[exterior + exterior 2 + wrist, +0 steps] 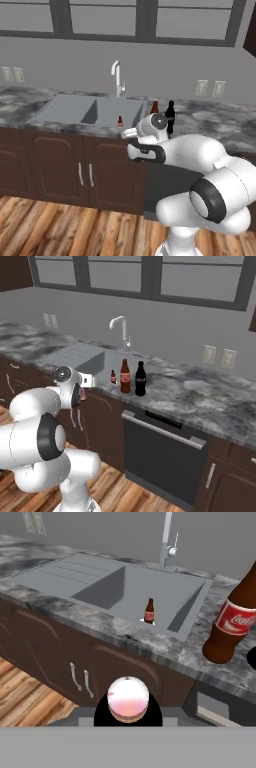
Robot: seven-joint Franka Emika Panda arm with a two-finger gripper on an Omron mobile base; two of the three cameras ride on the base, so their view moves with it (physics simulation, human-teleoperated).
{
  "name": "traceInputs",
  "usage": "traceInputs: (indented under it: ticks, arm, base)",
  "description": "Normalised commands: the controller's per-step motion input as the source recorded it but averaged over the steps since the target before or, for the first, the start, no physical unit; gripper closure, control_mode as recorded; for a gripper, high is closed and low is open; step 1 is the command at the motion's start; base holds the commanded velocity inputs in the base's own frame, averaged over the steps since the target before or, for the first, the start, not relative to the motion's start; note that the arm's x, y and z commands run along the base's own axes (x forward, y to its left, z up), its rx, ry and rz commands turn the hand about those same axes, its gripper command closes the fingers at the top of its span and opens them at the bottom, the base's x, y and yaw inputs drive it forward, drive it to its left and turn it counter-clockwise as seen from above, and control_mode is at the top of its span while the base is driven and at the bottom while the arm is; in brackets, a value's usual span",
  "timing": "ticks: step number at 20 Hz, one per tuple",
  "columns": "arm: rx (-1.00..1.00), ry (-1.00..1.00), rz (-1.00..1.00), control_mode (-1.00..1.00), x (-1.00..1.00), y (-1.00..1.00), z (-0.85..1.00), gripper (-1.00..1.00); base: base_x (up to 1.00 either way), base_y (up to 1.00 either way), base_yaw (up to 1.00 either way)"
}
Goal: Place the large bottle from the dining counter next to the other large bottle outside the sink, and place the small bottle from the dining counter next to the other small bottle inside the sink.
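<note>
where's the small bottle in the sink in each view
Left base view: small bottle at centre, low in the basin, left of the arm.
Right base view: left of centre, just left of the two large bottles.
Hand view: at centre, standing in the basin.
Shared landmark: the faucet behind the sink.

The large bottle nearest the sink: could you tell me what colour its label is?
Red, with white lettering; hand view.

Faucet [116, 77]: upright behind the basin
Wall outlets [219, 356]: paired, above the counter
Dishwasher [160, 453]: dark, below the counter
</note>
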Motion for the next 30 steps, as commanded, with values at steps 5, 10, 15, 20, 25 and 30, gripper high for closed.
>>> traceInputs:
  ticks: [5,10,15,20,25,30]
  arm:
    - [0.0,0.0,0.0,1.0,0.0,0.0,0.0,1.0]
    - [0.0,0.0,0.0,1.0,0.0,0.0,0.0,1.0]
    - [0.0,0.0,0.0,1.0,0.0,0.0,0.0,1.0]
    - [0.0,0.0,0.0,1.0,0.0,0.0,0.0,1.0]
    - [0.0,0.0,0.0,1.0,0.0,0.0,0.0,1.0]
    - [0.0,0.0,0.0,1.0,0.0,0.0,0.0,1.0]
  base:
    - [0.48,0.47,-0.33]
    - [0.43,0.51,-0.29]
    - [0.3,0.52,-0.26]
    - [0.2,0.42,-0.27]
    - [0.19,0.41,-0.3]
    - [0.19,0.51,-0.27]
